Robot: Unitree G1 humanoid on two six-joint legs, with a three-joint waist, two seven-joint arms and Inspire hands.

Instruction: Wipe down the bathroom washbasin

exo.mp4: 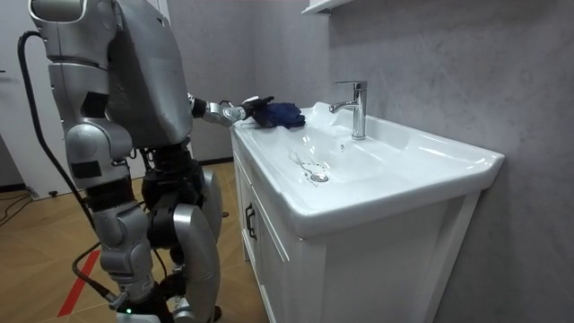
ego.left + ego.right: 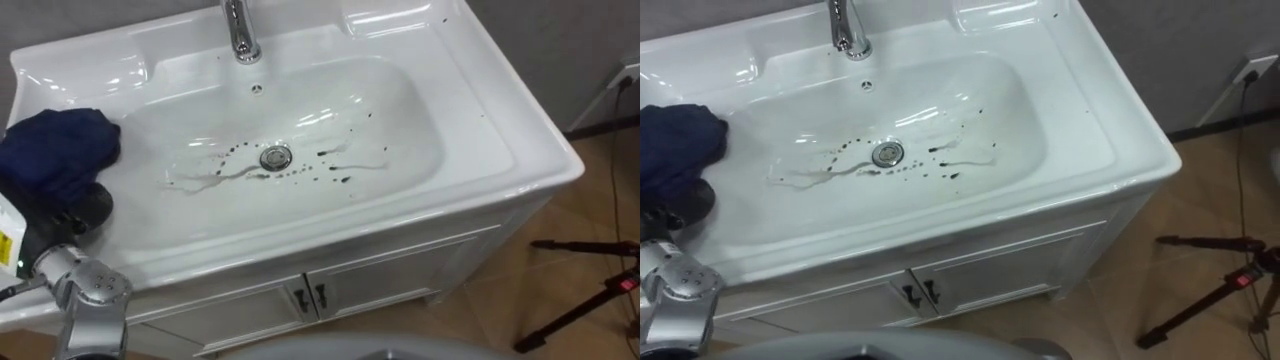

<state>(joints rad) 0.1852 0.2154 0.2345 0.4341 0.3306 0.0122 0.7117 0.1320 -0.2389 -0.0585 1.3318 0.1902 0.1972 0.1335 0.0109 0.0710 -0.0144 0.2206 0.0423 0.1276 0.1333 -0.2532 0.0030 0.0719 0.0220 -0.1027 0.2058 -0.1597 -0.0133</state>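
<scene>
Left of the basin (image 2: 430, 150) bowl, up on its rim, the left hand (image 2: 78, 208) sits against a bunched dark-blue cloth (image 2: 58, 150), and I can't tell its grip. The basin's long axis runs left to right, with the faucet (image 2: 238, 30) at its back edge and dark spatter (image 2: 340, 180) around its drain (image 2: 276, 156).

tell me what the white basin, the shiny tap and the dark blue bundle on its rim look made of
White basin: probably glazed ceramic, glossy with sharp highlights.
Shiny tap: chromed metal, mirror-like reflections.
Dark blue bundle: soft cloth, matte, crumpled in folds; weave too small to tell.
</scene>
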